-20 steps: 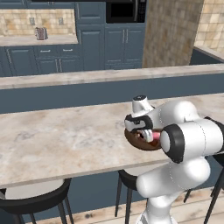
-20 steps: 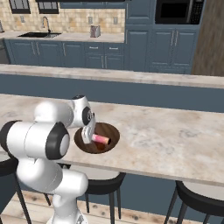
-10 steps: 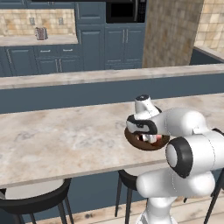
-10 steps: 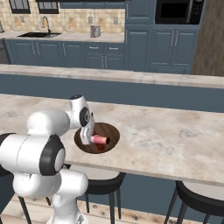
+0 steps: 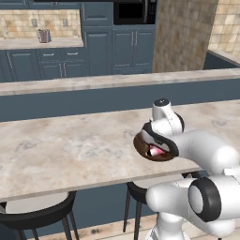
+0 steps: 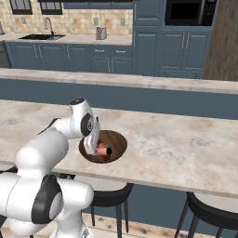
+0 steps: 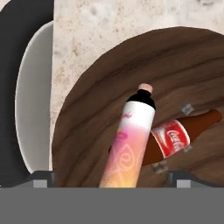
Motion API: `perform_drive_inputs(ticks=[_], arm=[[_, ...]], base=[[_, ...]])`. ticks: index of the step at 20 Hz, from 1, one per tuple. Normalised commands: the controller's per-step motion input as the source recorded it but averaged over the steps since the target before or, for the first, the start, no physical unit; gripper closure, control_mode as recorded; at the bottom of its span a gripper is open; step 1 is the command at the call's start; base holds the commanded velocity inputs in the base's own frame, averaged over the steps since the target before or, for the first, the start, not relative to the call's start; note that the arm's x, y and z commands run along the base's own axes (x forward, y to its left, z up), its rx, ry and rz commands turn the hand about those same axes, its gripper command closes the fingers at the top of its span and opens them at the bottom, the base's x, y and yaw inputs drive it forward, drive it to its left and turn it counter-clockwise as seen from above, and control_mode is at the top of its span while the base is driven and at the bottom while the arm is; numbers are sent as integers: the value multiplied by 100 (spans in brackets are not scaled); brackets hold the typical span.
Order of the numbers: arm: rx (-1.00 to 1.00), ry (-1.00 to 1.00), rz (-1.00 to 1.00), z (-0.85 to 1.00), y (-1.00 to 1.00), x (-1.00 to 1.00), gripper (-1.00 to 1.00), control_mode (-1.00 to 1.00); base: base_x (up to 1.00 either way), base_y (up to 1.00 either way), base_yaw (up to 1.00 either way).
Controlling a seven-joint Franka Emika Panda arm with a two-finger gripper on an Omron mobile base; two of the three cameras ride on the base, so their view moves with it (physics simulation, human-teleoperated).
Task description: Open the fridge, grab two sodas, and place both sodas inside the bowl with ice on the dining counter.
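Sodas: both bottles lie on their sides inside the bowl (image 7: 109, 78) on the dining counter (image 5: 70, 150). The pink-orange bottle (image 7: 131, 140) rests across the cola bottle (image 7: 175, 138), touching it. Each is a smooth, rigid cylinder tapering to a narrow neck; judged light, slippery on the glossy label, and prone to roll when lying flat. If regrasping is required, take hold across the straight body, not the neck. The bowl is round, shallow, dark wood with visible grain; the counter is beige marbled stone. The gripper (image 7: 105, 177) hovers just above the bowl, jaws spread wide and holding nothing.
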Motion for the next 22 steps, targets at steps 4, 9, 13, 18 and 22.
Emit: perform_drive_inputs(ticks=[4, 9, 13, 18, 22], arm=[[0, -9, 0, 32, -8, -39, -100, -100], [0, -9, 0, 38, -3, -34, -100, -100], [0, -10, 0, 39, 0, -35, -100, -100], [0, -12, 0, 42, 0, -38, -100, -100], [0, -15, 0, 45, 0, -41, -100, -100]], base=[[0, 0, 0], [0, 0, 0], [0, 0, 0], [0, 0, 0], [0, 0, 0]])
